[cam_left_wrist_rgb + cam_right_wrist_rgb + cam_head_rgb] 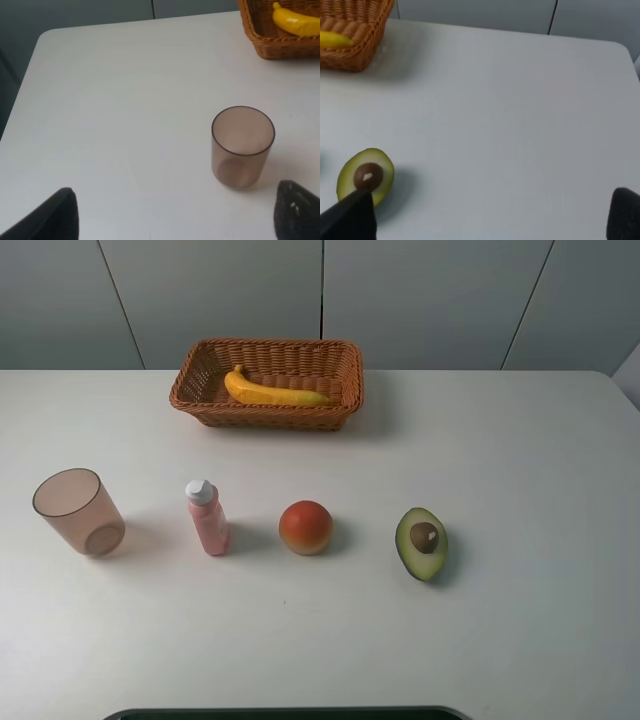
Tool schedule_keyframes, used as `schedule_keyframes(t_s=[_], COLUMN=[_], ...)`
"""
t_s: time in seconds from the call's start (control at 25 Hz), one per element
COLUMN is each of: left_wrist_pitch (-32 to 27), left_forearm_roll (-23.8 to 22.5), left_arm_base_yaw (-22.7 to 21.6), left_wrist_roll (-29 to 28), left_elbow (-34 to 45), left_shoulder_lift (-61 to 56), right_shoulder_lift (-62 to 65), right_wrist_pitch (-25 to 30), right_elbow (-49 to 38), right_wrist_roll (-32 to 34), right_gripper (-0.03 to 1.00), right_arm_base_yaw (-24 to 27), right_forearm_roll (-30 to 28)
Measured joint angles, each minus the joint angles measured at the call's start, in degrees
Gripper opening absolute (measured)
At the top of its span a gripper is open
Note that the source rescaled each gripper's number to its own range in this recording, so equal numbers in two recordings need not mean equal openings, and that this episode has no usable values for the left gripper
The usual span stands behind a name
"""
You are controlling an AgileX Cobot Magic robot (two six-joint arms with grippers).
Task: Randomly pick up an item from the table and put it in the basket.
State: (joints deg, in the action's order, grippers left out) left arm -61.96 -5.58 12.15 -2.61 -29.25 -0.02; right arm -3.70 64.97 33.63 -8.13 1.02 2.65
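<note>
Banana (272, 390) lies inside the basket (340, 412), so I judge the drop finished.

From my seat the banana rests on the basket floor at the far side of the table (520, 470). In a row nearer me stand the cup (78, 512), a pink bottle (207, 517), the round orange-red fruit (305, 527) and the avocado half (421, 543). The left gripper (175, 212) and the right gripper (490, 215) both show spread fingers with nothing between them, hanging over cup and avocado. I would pull both arms clear without bumping either.
</note>
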Motion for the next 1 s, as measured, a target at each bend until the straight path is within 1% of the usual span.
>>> schedule_keyframes(t_s=[0.08, 0.24, 1.0], left_wrist_pitch=[0.00, 0.00, 0.00], left_forearm_roll=[0.00, -0.11, -0.11], left_arm_base_yaw=[0.00, 0.00, 0.00], left_wrist_roll=[0.00, 0.00, 0.00], left_elbow=[0.00, 0.00, 0.00], left_shoulder_lift=[0.00, 0.00, 0.00], right_shoulder_lift=[2.79, 3.46, 3.71], right_wrist_pitch=[-0.12, -1.33, -1.98], right_elbow=[-1.86, -4.21, -4.20], right_wrist_roll=[0.11, 0.24, 0.56], right_gripper=[1.00, 1.00, 1.00], right_arm_base_yaw=[-0.36, -0.36, -0.36], right_forearm_roll=[-0.63, -0.75, -0.75])
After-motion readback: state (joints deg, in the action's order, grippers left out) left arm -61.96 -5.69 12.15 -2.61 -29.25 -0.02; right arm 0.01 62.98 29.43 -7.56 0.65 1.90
